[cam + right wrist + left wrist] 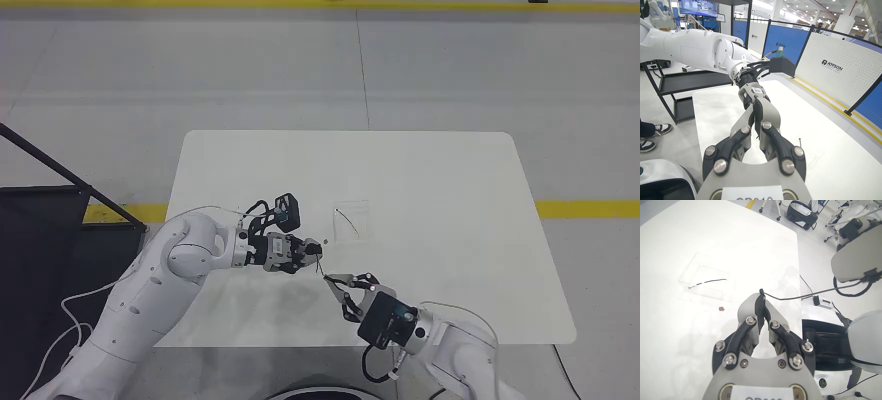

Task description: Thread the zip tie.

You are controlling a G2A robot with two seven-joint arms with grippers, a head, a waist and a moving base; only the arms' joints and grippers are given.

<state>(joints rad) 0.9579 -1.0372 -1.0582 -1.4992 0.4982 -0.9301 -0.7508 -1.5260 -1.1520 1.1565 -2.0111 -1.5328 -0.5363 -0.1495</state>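
The left gripper (761,300) is closed on the head end of the thin black plastic zip tie (772,297), above the white table (715,237). The strap spans the gap to the right gripper (754,111), whose fingers are pressed together on its tail. A second black zip tie (710,281) lies inside the clear rectangular plastic tray (696,262) nearby.

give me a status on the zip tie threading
Left gripper shut on zip tie head, right gripper shut on its tail. Not yet threaded. Clear tray with spare tie beside them, apart.
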